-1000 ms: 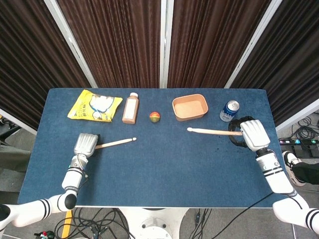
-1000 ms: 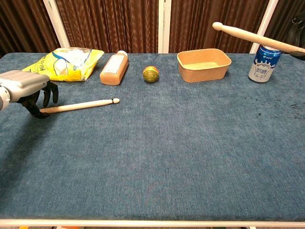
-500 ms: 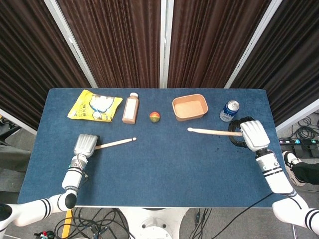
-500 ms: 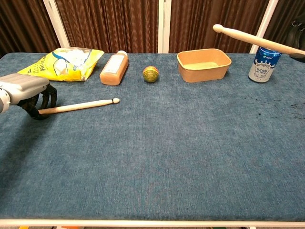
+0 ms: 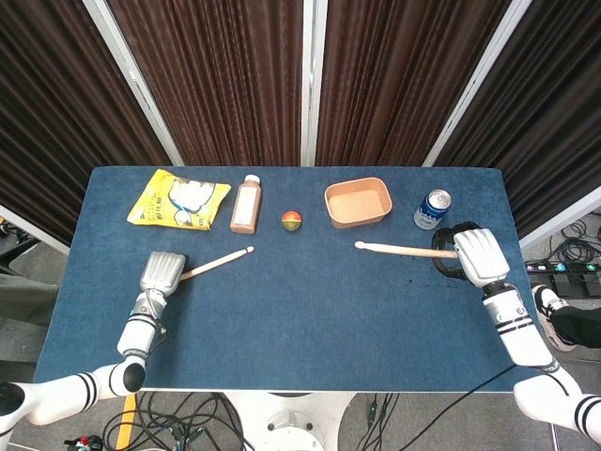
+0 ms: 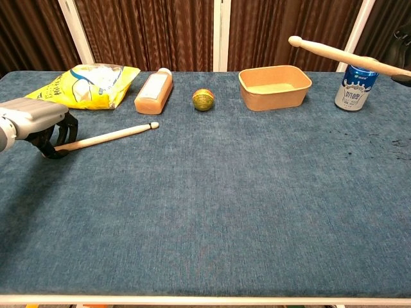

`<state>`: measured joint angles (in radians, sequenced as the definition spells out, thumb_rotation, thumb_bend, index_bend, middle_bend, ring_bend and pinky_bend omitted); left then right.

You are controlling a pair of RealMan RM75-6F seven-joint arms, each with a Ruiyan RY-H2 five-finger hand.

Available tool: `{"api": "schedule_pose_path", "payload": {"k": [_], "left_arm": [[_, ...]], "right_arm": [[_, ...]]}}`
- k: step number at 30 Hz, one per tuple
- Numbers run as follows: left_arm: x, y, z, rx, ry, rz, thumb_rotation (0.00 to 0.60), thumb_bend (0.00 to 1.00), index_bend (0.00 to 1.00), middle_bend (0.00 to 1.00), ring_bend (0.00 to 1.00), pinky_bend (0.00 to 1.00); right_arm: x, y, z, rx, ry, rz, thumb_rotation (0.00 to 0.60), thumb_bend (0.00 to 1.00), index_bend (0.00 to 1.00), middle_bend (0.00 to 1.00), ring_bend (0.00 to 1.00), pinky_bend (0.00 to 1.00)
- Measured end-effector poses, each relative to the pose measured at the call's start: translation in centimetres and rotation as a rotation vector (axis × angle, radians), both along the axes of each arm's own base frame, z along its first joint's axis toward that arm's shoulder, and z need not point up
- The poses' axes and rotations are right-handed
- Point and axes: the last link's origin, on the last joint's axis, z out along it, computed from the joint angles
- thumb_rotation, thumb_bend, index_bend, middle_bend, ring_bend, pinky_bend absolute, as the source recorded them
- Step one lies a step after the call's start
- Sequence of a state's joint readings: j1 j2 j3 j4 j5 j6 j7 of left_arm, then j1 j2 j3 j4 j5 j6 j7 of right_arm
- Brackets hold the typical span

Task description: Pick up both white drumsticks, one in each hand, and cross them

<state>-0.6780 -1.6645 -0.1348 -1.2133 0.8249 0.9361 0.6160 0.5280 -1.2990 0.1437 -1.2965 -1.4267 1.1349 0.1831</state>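
Observation:
Two pale wooden drumsticks are in play. My left hand (image 5: 163,273) (image 6: 33,123) grips the butt of the left drumstick (image 5: 218,262) (image 6: 109,136), whose tip rests on the blue table, pointing toward the bottle. My right hand (image 5: 472,256) holds the right drumstick (image 5: 404,249) (image 6: 343,55) by its butt, lifted in the air, tip pointing left past the bowl. In the chest view only a dark sliver of the right hand shows at the right edge. The sticks are far apart.
Along the back of the table (image 5: 310,310) lie a yellow snack bag (image 5: 178,199), an orange bottle (image 5: 246,204) on its side, a small ball (image 5: 292,221), a tan bowl (image 5: 358,203) and a blue can (image 5: 433,209). Curtains hang behind the table.
The left drumstick's tip has swung toward the back, in my left hand's grip. The right drumstick has barely shifted.

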Motion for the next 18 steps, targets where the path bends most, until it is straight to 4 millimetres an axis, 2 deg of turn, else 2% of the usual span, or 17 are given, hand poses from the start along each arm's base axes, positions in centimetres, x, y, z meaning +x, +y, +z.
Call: {"api": "schedule_pose_path", "payload": {"k": [7,13,18], "left_arm": [[0.0,-0.1,0.2,0.034,-0.071,-0.031,0.600,0.48,0.64,0.67,0.63,0.67],[-0.2,-0.4,1.0,0.049,-0.205,-0.052,0.600,0.50,0.66,0.70,0.64,0.68],[0.1,-1.2,1.7,0.044,-0.349,-0.090,0.600,0.50,0.66,0.70,0.63,0.68]], "right_arm": [[-0.8,0.8,0.0,0.002,-0.012,-0.024,0.600,0.81,0.71,0.65,0.44,0.35],[-1.6,2.2,-0.3,0.016,-0.049,-0.051,0.600,0.82,0.72,0.65,0.45,0.35],[-1.4,3.7,-1.4,0.071,-0.142,-0.072,0.600,0.83,0.72,0.65,0.45,0.35]]}}
